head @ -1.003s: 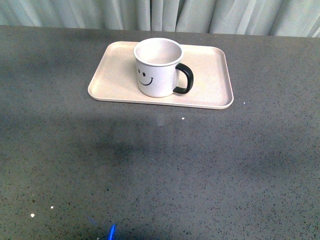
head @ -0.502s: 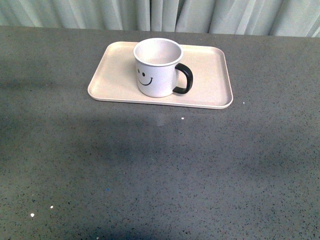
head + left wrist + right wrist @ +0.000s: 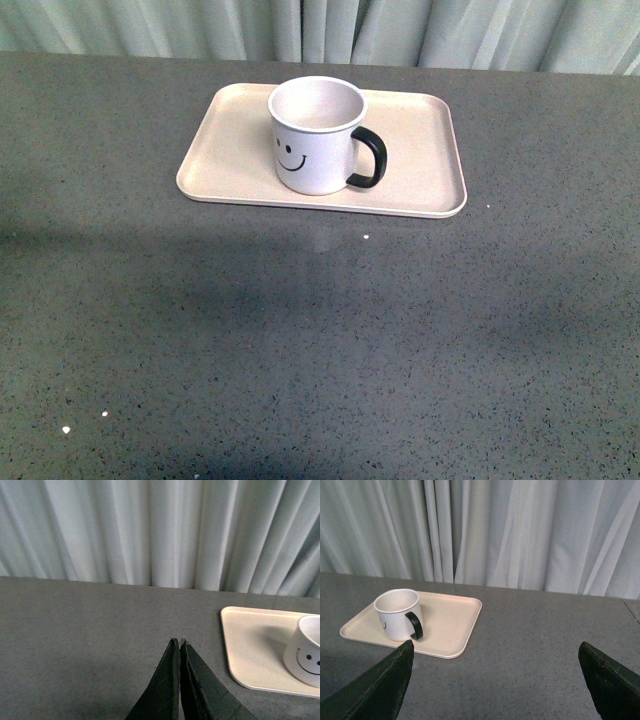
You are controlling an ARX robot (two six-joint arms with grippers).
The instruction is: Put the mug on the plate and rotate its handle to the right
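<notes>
In the front view's upper centre the mug point(image 3: 315, 135) stands upright on the plate point(image 3: 420, 170), handle point(image 3: 370, 158) pointing right, while only the wrist views show the left gripper point(image 3: 178, 641) pressed together and the right gripper point(image 3: 495, 645) spread wide.

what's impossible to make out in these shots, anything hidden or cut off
- Left wrist view: the white smiley-face enamel mug is cut by the frame edge, so its glossy black loop handle is out of sight there.
- Right wrist view: the mug's printed face is turned mostly away; only a sliver shows.
- Front view: the mug hides the patch of pale pink-beige rectangular tray beneath and just behind it.
</notes>
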